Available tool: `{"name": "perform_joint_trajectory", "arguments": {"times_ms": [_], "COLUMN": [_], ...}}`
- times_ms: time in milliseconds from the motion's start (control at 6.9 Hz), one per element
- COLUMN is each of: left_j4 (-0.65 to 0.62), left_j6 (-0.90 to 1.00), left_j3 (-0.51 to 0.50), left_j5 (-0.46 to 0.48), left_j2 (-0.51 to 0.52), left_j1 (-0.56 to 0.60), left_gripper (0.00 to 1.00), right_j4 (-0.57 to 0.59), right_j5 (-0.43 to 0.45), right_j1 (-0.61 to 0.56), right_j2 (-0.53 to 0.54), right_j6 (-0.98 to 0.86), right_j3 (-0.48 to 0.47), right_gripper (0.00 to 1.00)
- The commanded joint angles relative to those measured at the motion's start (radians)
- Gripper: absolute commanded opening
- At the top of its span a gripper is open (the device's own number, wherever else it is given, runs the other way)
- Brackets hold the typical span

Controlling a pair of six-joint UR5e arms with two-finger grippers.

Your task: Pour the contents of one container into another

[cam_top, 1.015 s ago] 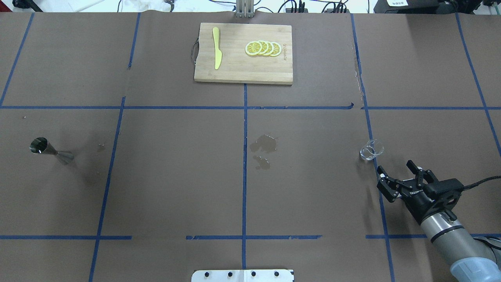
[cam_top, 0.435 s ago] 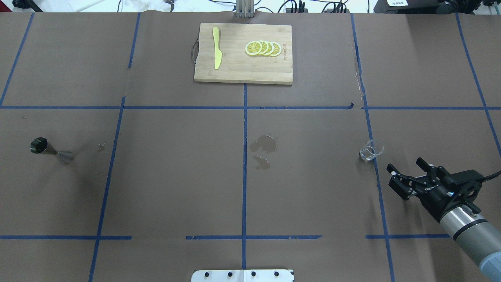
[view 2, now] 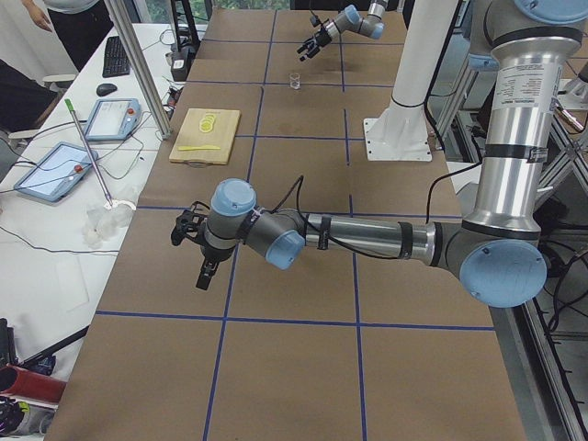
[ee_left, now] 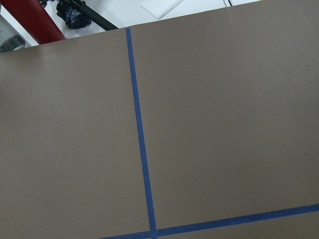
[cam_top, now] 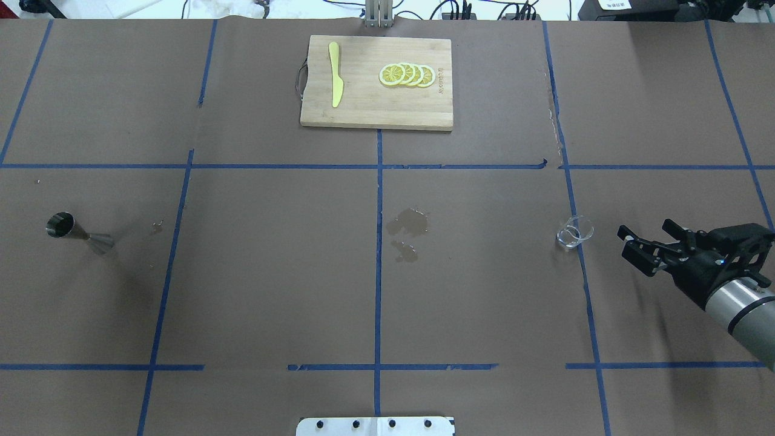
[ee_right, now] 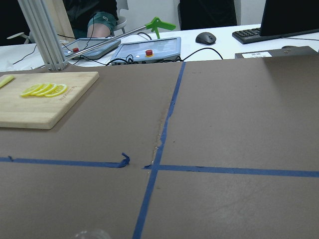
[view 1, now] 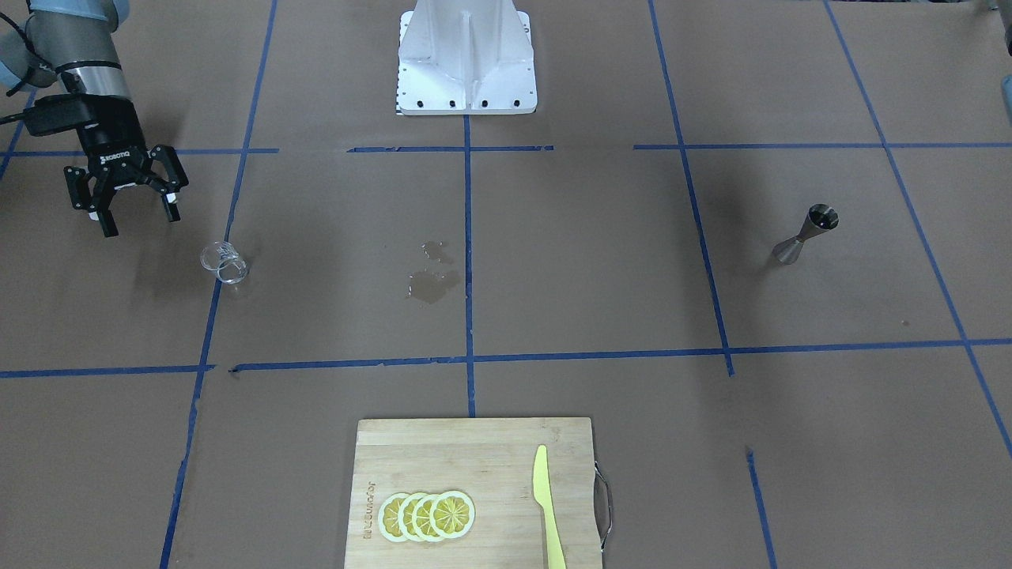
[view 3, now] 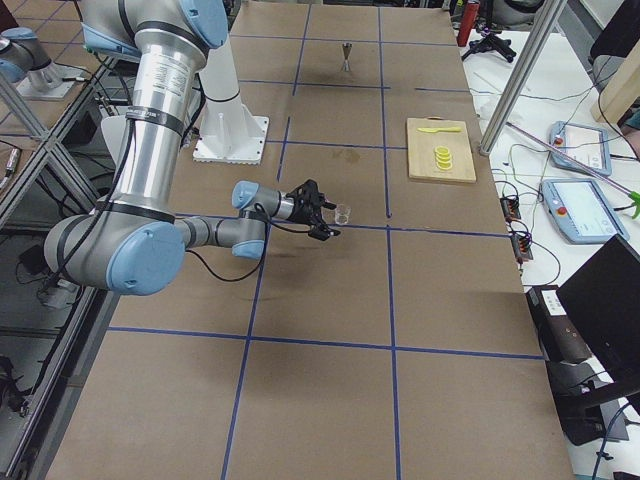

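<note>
glass cup (cam_top: pixel 572 233): one, clear, upright on the robot's right side of the table, standing at a blue tape line; nothing holds it.
right gripper (view 1: pixel 138 220): one, fingers spread wide and holding nothing, low over the table near the cup but apart from it, on the side away from the table's middle.
jigger (cam_top: pixel 79 231): one, steel, hourglass-shaped, upright on the left side, well apart from the cup.
left gripper (view 2: pixel 203 274): one, well above the table's left end; I cannot tell how its fingers stand.
wet patches (cam_top: pixel 408 223): two, dark, near the table's middle, between cup and jigger.
cutting board (cam_top: pixel 375 106): one, wooden, at the middle of the far edge.
lemon slices (cam_top: pixel 407 75): four, overlapping in a row on the board.
knife (cam_top: pixel 335 72): one, yellow, flat on the board, apart from the slices.
table (cam_top: pixel 272 272): covered in brown paper, marked into a grid by blue tape (cam_top: pixel 378 290); a white base plate (view 1: pixel 466 55) on the robot's side.
room: a white bench beyond the far edge with two tablets (ee_right: pixel 149 50), one keyboard (ee_right: pixel 249 34) and one mouse (ee_right: pixel 204 37); a person (view 2: pixel 78 14) stands by it.
</note>
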State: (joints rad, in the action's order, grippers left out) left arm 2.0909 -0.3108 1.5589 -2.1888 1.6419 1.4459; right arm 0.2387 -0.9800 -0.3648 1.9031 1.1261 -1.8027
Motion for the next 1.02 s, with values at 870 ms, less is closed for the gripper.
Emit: {"name": "perform_joint_trajectory", "arguments": {"times_ms": [870], "left_j4": [-0.052], "left_j6": [0.083], "left_j3": [-0.026], "left_j5": [-0.055], "left_j2": [-0.008], "left_j1": [0.037], "left_gripper": [1.0], "right_j4": [0.612], "right_j5": [-1.123], "right_j1": [-0.917], "right_j2": [-0.123], "right_j6": [-0.62], "right_j3": [-0.004], "right_gripper": [1.0]}}
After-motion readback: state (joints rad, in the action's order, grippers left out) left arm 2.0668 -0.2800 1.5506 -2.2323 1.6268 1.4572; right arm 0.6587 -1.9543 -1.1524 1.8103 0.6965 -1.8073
